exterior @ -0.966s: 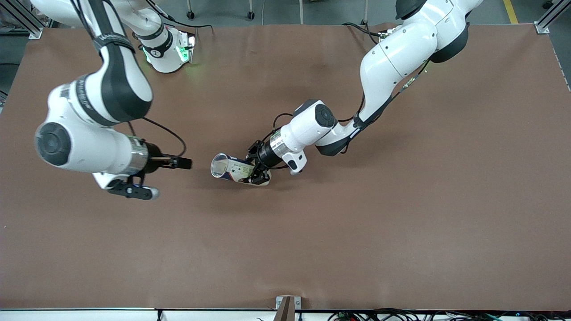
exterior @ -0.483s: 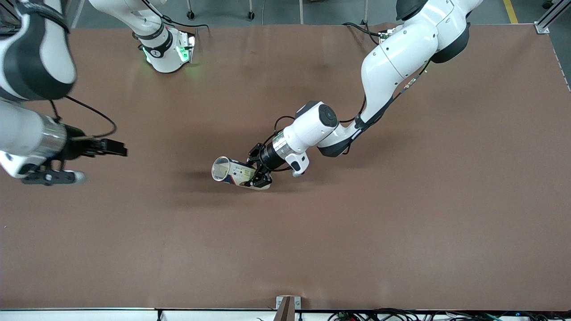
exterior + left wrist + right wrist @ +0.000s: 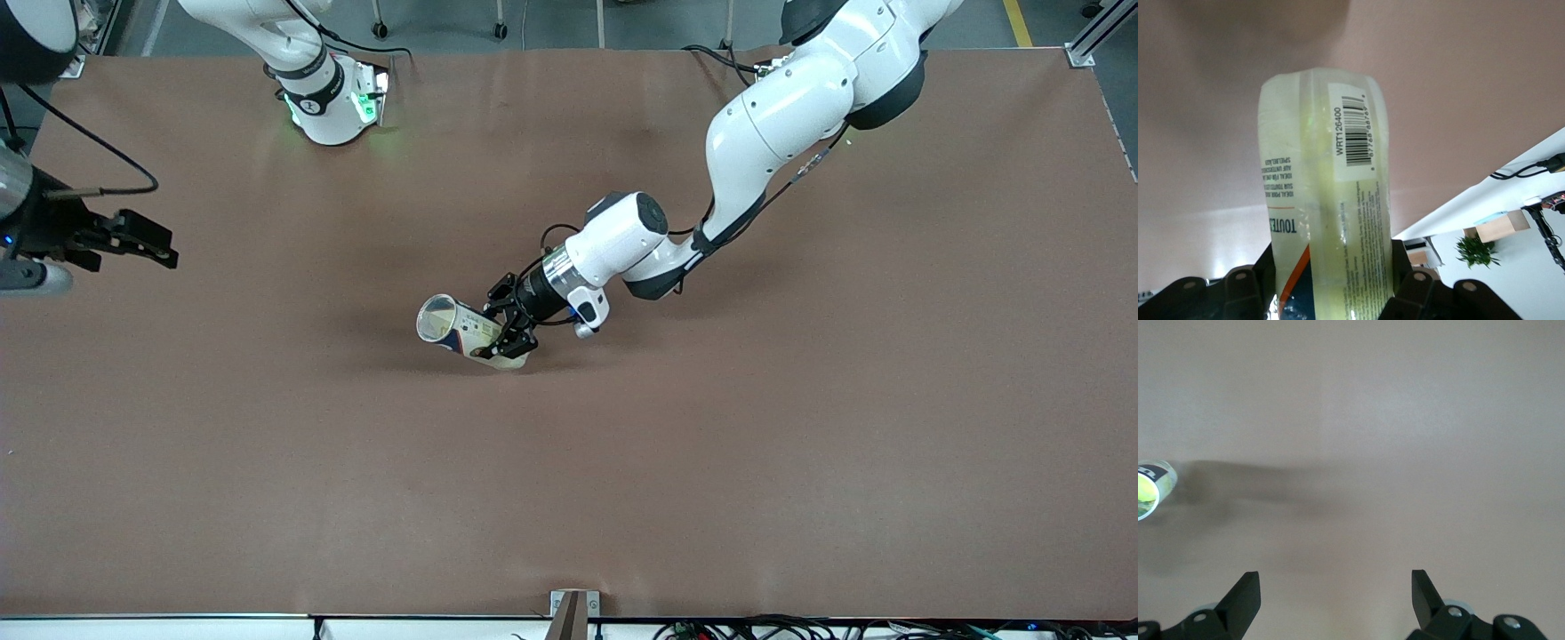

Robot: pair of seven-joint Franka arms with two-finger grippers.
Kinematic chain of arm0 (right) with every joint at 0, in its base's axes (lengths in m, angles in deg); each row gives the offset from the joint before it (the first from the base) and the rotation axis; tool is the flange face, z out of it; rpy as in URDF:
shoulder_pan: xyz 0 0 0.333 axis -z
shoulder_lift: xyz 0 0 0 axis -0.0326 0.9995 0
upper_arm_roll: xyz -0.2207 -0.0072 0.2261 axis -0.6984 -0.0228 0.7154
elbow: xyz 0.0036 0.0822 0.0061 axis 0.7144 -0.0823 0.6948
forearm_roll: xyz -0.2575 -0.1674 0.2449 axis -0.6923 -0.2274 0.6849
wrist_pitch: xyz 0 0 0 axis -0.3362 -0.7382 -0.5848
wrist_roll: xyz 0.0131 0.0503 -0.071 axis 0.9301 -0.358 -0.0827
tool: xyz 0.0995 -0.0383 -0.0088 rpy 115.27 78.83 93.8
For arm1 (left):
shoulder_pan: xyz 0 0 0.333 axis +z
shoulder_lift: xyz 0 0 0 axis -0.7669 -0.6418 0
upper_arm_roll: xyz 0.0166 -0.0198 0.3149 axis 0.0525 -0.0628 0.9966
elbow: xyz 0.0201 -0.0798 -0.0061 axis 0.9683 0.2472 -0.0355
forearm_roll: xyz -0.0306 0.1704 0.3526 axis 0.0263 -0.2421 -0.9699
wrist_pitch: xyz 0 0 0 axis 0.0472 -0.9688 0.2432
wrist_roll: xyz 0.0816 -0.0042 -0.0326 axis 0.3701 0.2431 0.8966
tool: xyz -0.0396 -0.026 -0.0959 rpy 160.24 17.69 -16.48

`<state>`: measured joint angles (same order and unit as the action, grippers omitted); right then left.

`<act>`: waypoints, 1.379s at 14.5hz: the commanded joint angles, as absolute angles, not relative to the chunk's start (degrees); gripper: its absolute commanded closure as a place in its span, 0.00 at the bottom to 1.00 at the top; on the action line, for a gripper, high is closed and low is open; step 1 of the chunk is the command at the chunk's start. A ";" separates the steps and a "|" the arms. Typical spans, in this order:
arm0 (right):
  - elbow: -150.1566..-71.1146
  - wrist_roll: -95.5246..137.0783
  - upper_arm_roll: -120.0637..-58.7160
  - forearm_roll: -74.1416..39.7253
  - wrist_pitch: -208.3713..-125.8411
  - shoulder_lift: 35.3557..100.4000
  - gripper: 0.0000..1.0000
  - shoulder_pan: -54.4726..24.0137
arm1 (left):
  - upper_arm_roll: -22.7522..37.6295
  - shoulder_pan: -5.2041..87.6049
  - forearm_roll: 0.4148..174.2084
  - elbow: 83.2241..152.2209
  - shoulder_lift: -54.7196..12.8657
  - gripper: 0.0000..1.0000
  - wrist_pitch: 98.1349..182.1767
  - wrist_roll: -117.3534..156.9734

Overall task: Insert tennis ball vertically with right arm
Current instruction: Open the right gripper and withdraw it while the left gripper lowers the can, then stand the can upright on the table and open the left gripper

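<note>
Plastic tube [image 3: 458, 329]: clear, printed label, held tilted above the worktop [image 3: 800, 444] near its middle, open mouth toward the right arm's end; a yellow-green ball shows through its wall in the left wrist view [image 3: 1328, 200].
Left tool [image 3: 508, 327]: clamped across the tube near its closed base, fingers [image 3: 1418, 293] on either side of the label.
Right tool [image 3: 142, 240]: fingers apart, nothing between them, over the worktop's edge at the right arm's end, well apart from the tube; its wrist view catches only the tube's mouth [image 3: 1150, 495].
Loose ball: none visible on the worktop in any view.
Handling, tube: probably light, thin-walled and smooth; a hard squeeze may dent it, a slack one lets it twist. Holding low near the base leaves the mouth free.
Handling, ball: likely light, springy, felt-covered, so it grips well; take it across its middle.
Risk: a tilted mouth makes a straight-down insert unlikely; the tube probably needs standing upright.
</note>
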<state>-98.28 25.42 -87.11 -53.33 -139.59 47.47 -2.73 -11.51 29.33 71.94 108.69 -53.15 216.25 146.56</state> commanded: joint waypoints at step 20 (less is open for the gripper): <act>-98.98 25.81 -86.75 -54.41 -144.48 42.74 0.00 -3.05 | -13.70 31.08 65.67 111.52 -61.31 0.44 226.02 148.80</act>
<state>-98.37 25.43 -86.80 -54.09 -144.13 43.73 -2.90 -13.78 29.27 67.29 110.47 -59.94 224.74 148.36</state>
